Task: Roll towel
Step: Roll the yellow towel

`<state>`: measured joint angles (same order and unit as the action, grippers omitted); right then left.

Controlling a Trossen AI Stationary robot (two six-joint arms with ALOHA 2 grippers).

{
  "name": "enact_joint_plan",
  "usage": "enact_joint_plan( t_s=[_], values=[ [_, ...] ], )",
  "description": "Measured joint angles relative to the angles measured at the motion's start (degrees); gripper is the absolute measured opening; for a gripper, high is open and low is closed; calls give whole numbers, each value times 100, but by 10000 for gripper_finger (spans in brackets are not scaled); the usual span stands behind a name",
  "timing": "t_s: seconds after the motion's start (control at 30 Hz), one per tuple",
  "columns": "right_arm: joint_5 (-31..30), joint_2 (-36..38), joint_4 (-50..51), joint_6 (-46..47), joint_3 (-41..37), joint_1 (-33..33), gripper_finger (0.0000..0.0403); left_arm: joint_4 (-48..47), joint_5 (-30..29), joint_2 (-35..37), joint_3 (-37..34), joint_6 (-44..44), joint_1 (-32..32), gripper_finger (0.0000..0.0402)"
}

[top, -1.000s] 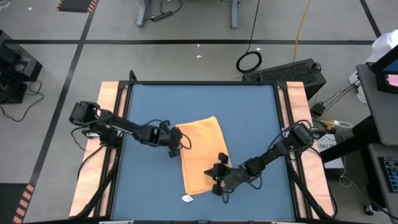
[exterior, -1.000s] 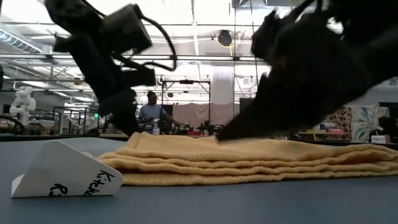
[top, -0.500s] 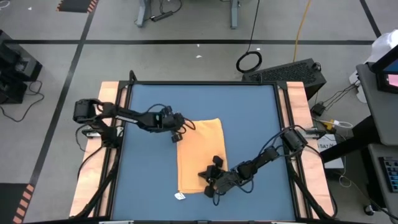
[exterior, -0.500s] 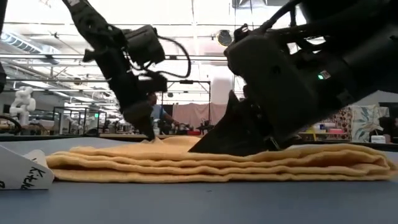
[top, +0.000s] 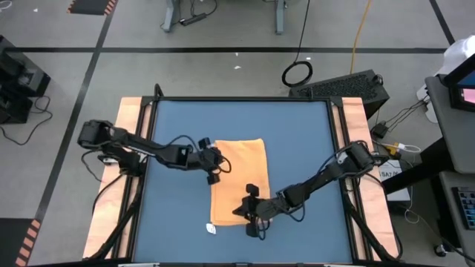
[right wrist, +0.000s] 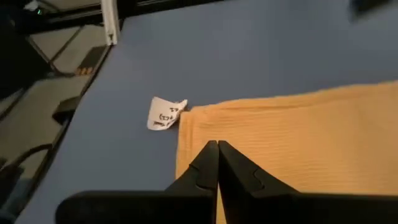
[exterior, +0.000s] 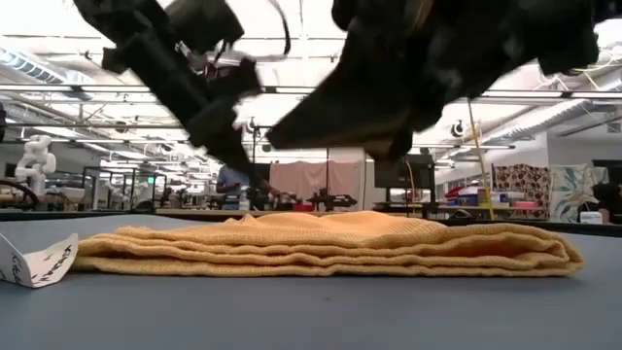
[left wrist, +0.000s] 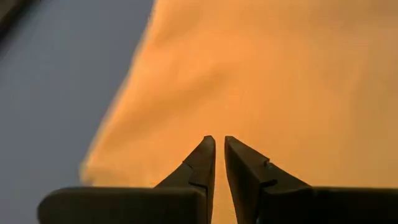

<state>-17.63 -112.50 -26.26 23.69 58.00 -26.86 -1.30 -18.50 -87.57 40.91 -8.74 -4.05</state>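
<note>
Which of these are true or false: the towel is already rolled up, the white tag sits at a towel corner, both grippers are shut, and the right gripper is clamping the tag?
1. The towel is already rolled into a tube. False: it lies flat, folded in layers, on the blue table.
2. The white tag sits at a corner of the towel. True.
3. The left gripper and right gripper are both shut. False: the left is slightly open, and neither holds cloth.
4. The right gripper is clamping the tag. False: the tag lies free on the table, apart from its fingers.

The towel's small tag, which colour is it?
White with dark writing; the tag shows best in the right wrist view.
</note>
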Motion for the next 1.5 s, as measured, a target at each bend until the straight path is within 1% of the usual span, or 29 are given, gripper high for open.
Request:
enact_joint_plan(
  t_s=[0.17,0.23,0.33,0.47,0.6,0.67,0.77,0.9,1.03,1.13,1.27,1.37,1.43,1.5],
  values=[
    [-37,141,386,-239,1,-163,0,-218,9,-623,-12,-501,6,43],
    [-53,64,447,-128,-8,-224,0,-250,1,-834,-9,-620,-30,43],
    [-184,-74,562,97,-33,-326,0,-305,-28,-892,9,-687,-113,43],
    [-314,7,525,23,-35,-442,0,-506,-5,-635,-15,-573,-255,43],
    [-364,564,507,-480,-23,-556,0,-515,-84,-48,-6,-597,-507,43],
    [-414,837,883,-666,-14,-634,0,-535,-206,190,-6,-698,-730,43],
    [-551,1144,1791,-689,-31,-781,0,-297,-321,421,-7,-969,-1168,43],
    [-676,1411,2765,-421,-30,-1024,1,90,-372,419,-7,-1114,-1940,43],
    [-636,1473,3272,-226,-35,-1318,14,608,-568,260,-9,-1184,-2746,46],
    [-649,1481,3379,-412,-28,-1581,31,1156,-667,108,-9,-1185,-3242,72],
    [-752,1482,3547,-488,-31,-1889,57,1802,-1131,-198,-7,-1195,-3735,145],
    [-923,1481,3768,-414,-31,-2069,80,2127,-1458,-499,-5,-1190,-3948,206],
    [-1046,1481,3925,-328,-31,-2139,96,2167,-1475,-725,73,-1187,-4011,240],
    [-1271,1479,4098,-214,-35,-2202,112,2167,-1503,-962,211,-1187,-4027,264]
  ],
)
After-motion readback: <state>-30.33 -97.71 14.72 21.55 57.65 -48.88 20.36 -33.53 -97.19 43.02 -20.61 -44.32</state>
